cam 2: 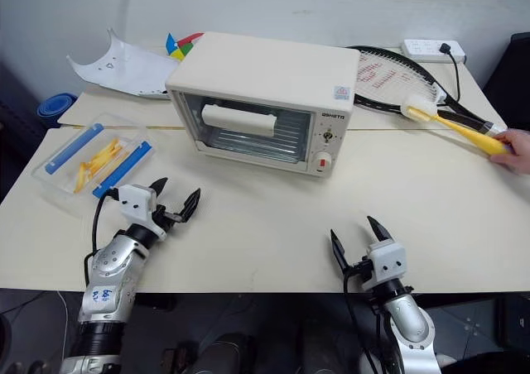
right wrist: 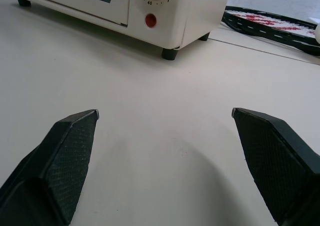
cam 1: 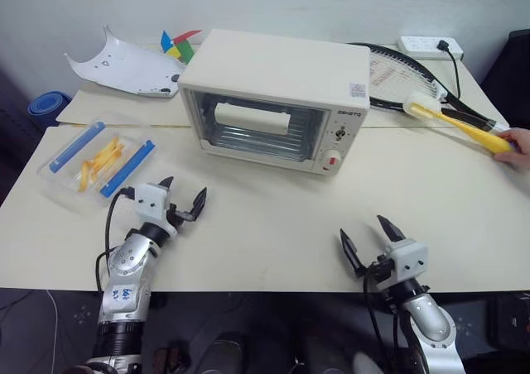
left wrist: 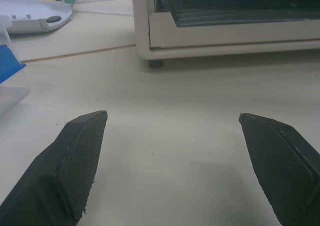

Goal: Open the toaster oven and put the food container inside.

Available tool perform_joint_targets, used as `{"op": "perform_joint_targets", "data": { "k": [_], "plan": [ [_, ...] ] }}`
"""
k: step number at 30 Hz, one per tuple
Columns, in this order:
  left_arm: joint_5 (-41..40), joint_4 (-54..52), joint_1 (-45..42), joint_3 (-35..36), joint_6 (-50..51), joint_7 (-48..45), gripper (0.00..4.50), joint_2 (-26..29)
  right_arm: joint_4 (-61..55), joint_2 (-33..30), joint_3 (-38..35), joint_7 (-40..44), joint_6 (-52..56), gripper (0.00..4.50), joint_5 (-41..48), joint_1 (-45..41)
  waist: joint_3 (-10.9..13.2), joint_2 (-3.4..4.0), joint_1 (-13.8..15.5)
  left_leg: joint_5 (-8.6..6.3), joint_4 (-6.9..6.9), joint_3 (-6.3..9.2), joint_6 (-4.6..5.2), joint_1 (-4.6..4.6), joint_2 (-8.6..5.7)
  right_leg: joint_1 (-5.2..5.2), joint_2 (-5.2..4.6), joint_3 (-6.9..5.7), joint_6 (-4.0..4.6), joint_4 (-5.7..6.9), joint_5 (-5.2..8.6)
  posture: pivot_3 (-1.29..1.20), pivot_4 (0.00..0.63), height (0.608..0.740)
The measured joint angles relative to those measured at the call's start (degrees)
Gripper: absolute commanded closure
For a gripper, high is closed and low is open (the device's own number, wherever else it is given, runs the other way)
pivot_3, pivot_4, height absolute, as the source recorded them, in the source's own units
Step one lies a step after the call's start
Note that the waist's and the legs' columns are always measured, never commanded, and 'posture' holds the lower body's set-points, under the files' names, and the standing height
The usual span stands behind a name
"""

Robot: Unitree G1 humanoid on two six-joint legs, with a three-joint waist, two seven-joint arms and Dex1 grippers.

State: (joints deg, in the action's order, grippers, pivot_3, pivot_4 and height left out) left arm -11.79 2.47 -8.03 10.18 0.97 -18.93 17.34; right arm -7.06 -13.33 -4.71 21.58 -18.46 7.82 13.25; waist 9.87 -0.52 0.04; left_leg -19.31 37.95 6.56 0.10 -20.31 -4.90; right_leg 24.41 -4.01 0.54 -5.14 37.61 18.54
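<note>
So: 1 toaster oven, door shut, mid-table w/ 2 knobs. 1 food container off to its left near table edge, 2 blue clips. Left gripper & right gripper both spread wide, holding nothing. Behind: 1 white shell. Right of oven: 1 racket, 1 person's hand on yellow brush.

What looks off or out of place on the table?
Nothing spilled or damaged. Oddities: a black tennis racket and a yellow-handled brush, held by a person's hand, lie to the right of the closed cream-white toaster oven. The clear plastic food container sits angled near the table's left edge.
</note>
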Motion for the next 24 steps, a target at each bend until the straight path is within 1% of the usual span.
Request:
{"op": "perform_joint_targets", "data": {
  "k": [5,7,9,12,14,24],
  "plan": [
    [0.4,-0.1,0.0,0.1,0.3,0.3,0.00,0.3,0.0,-0.3,0.3,1.7,0.1,0.03,1.3,-1.5,0.0,0.00,0.1,0.00,0.01,0.00,0.00,0.00,-0.01,-0.01,0.00,0.00,0.00,-0.01,0.00,0.00,0.150,0.740],
    [-1.9,-1.2,0.2,0.6,1.2,-1.3,0.00,0.5,-1.4,-1.6,1.3,3.5,2.0,0.03,2.9,-2.5,0.0,0.00,-0.1,0.00,0.01,-0.01,0.00,-0.01,0.01,0.00,0.00,0.00,0.00,-0.01,0.00,0.00,0.150,0.740],
    [-4.1,-2.8,0.4,1.2,1.7,-3.7,0.00,2.0,-4.0,-3.0,2.0,5.0,4.3,0.03,4.2,-4.3,0.0,0.01,-0.3,0.01,0.00,-0.02,-0.01,0.00,0.06,0.01,0.02,0.00,0.00,-0.01,0.00,0.00,0.150,0.740],
    [-4.4,-2.8,0.5,4.1,1.5,-5.0,0.00,6.0,-7.2,-5.9,2.1,7.5,7.3,0.03,5.9,-7.0,0.0,0.01,-0.2,0.01,0.00,0.02,-0.03,0.01,0.09,0.00,0.08,-0.02,0.01,-0.01,0.00,0.00,0.150,0.740],
    [-4.9,-2.4,0.8,5.7,1.5,-5.8,0.00,7.3,-7.9,-6.5,2.1,8.6,9.1,0.03,7.2,-7.8,0.0,0.01,0.0,0.00,0.00,0.01,-0.02,0.00,0.07,-0.01,0.06,-0.01,0.01,-0.04,0.00,0.00,0.150,0.740],
    [-5.4,-2.4,1.7,5.8,2.1,-6.4,0.00,6.9,-8.7,-6.9,1.9,9.5,13.0,0.03,8.7,-9.2,0.0,0.00,-0.1,0.00,0.00,0.01,-0.02,0.00,0.08,-0.04,0.06,-0.02,0.01,-0.08,0.00,0.00,0.150,0.740]
  ]
}}
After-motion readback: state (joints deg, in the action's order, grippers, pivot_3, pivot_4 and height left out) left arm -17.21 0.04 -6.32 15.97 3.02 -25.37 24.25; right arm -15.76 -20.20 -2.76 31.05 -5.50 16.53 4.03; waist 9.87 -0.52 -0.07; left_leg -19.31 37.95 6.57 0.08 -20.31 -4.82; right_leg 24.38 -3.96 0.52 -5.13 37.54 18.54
